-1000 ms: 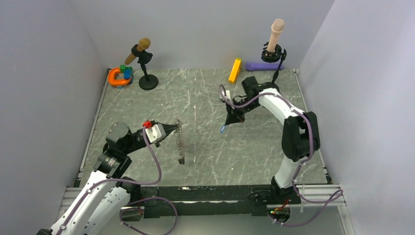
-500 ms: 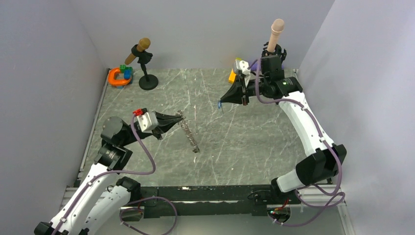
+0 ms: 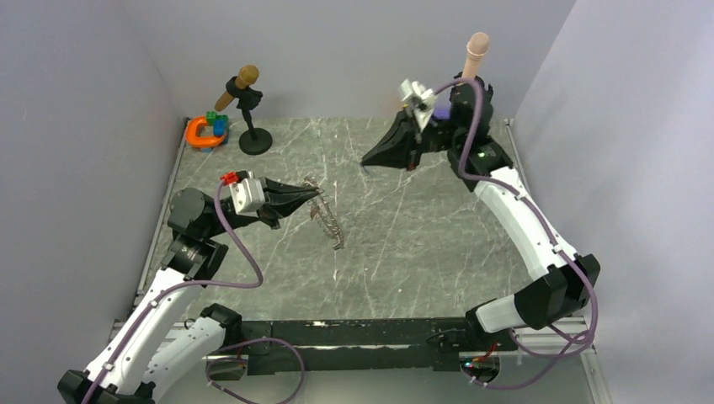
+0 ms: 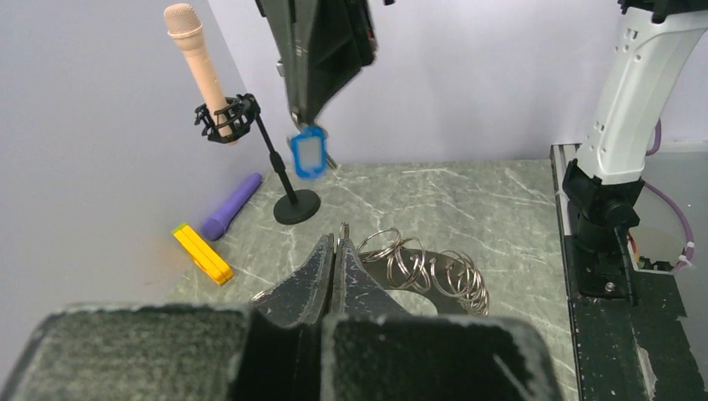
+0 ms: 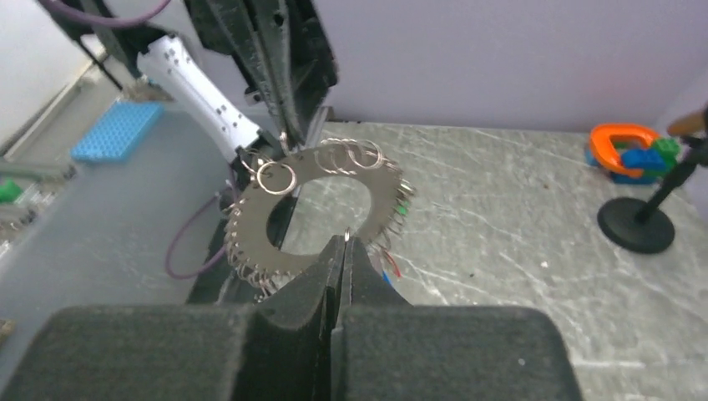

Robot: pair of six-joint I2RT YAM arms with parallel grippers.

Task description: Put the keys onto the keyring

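My left gripper [image 3: 317, 194] is shut on a small loop at the rim of the keyring [image 3: 329, 223] and holds this grey ring, fringed with wire loops, above the table. In the left wrist view the gripper [image 4: 338, 244] pinches that loop, with the ring [image 4: 442, 280] beyond. My right gripper [image 3: 367, 162] is raised, a little apart from the ring. It is shut on the split ring of a blue key [image 4: 307, 155], which hangs below its tip [image 4: 298, 119]. The right wrist view faces the keyring [image 5: 250, 224]. Green [image 5: 403, 209] and red [image 5: 391, 269] keys hang at its rim.
A microphone on a stand [image 3: 245, 91] and an orange C-shaped toy with blocks [image 3: 205, 132] stand at the back left. A second microphone [image 3: 474, 57], a purple cylinder [image 4: 234, 205] and a yellow block [image 4: 202, 255] are at the back right. Walls enclose the table.
My right arm has risen and swung back and left with the blue key. My left gripper has lifted the keyring and tilted it toward the right gripper.
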